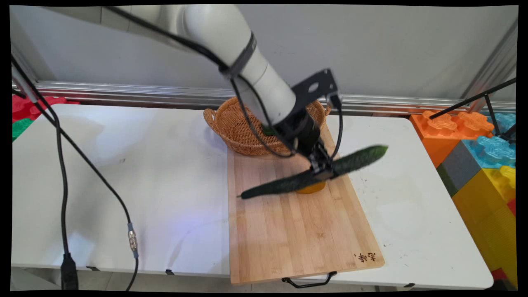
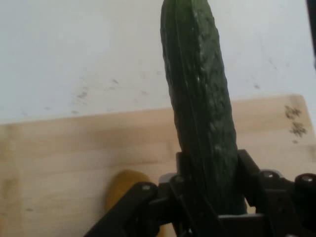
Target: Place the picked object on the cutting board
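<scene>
A long dark green cucumber (image 1: 313,173) hangs in the air above the wooden cutting board (image 1: 297,231), tilted with its right end higher. My gripper (image 1: 324,170) is shut on it near its middle. In the hand view the cucumber (image 2: 200,113) runs upward from between the black fingers (image 2: 249,173), over the cutting board (image 2: 74,153) and the white table (image 2: 74,54). Under the cucumber an orange-yellow object (image 1: 311,189) lies on the board; the hand view also catches this orange-yellow object (image 2: 123,190) at the bottom. It is partly hidden in both views.
A wicker basket (image 1: 239,128) stands at the board's far end, behind the arm, with something green inside. Big coloured toy blocks (image 1: 478,156) are stacked off the table's right edge. Black cables (image 1: 64,181) hang over the table's left side. A black handle (image 1: 307,282) sticks out at the board's near edge.
</scene>
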Motion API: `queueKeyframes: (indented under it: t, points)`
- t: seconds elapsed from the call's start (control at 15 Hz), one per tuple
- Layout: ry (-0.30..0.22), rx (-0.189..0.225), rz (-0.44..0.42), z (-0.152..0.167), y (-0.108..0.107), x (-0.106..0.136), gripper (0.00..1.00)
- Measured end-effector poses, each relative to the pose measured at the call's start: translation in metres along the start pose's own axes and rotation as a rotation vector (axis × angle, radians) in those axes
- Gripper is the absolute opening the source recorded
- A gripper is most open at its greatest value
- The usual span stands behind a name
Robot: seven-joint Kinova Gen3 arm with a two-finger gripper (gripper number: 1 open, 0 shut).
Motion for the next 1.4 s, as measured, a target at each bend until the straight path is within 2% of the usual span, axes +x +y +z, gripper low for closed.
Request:
queueKeyframes:
  t: [0.27, 0.53, 1.07, 1.27, 1.33, 1.4]
  points:
    - [-0.017, -0.035, 0.051, 0.019, 0.020, -0.016, 0.00]
    - [-0.027, -0.054, 0.057, 0.038, 0.035, -0.028, 0.00]
    - [-0.048, -0.069, 0.038, 0.075, 0.060, -0.047, 0.00]
    - [-0.046, -0.057, 0.036, 0.084, 0.063, -0.051, 0.00]
    - [-0.043, -0.053, 0.036, 0.086, 0.064, -0.052, 1.00]
    - [-0.039, -0.049, 0.037, 0.088, 0.064, -0.053, 1.00]
